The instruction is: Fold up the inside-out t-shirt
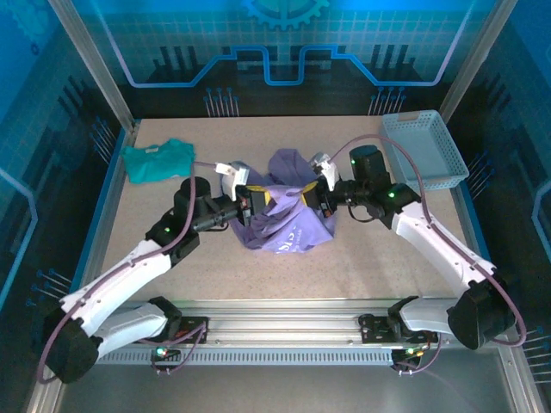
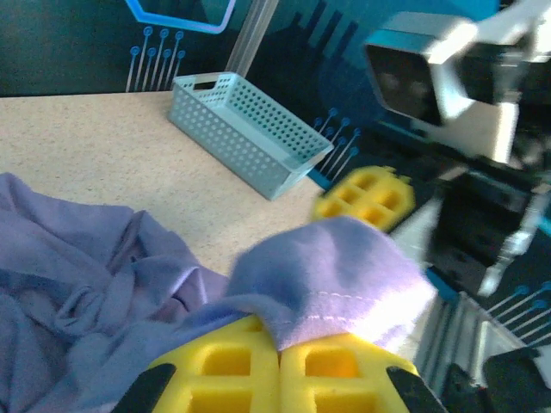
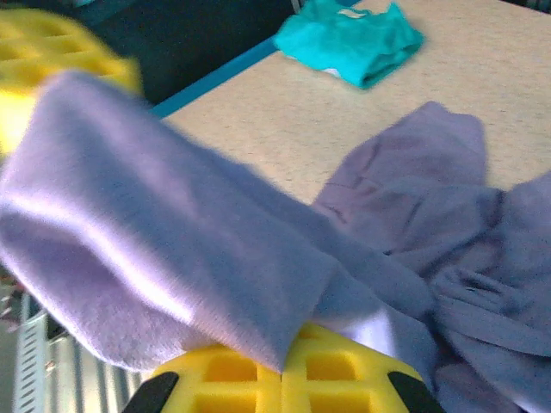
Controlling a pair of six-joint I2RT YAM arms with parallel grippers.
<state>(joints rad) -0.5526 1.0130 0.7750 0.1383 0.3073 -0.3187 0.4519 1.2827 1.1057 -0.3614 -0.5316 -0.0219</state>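
Note:
The inside-out t-shirt (image 1: 288, 225) is a crumpled lavender heap at the table's middle, with white lettering showing on its near side. My left gripper (image 1: 255, 203) is shut on a stitched edge of the t-shirt (image 2: 336, 284), the cloth pinched between its yellow pads (image 2: 232, 366). My right gripper (image 1: 312, 196) is shut on another fold of the t-shirt (image 3: 172, 241), which drapes over its yellow pads (image 3: 344, 366). Both grippers face each other across the top of the heap, holding the cloth well above the table.
A smaller teal shirt (image 1: 157, 159) lies folded at the back left, also seen as the teal shirt (image 3: 349, 39). A light blue perforated basket (image 1: 424, 149) stands at the back right, the basket (image 2: 250, 129) just beyond the heap. Bare table surrounds the heap.

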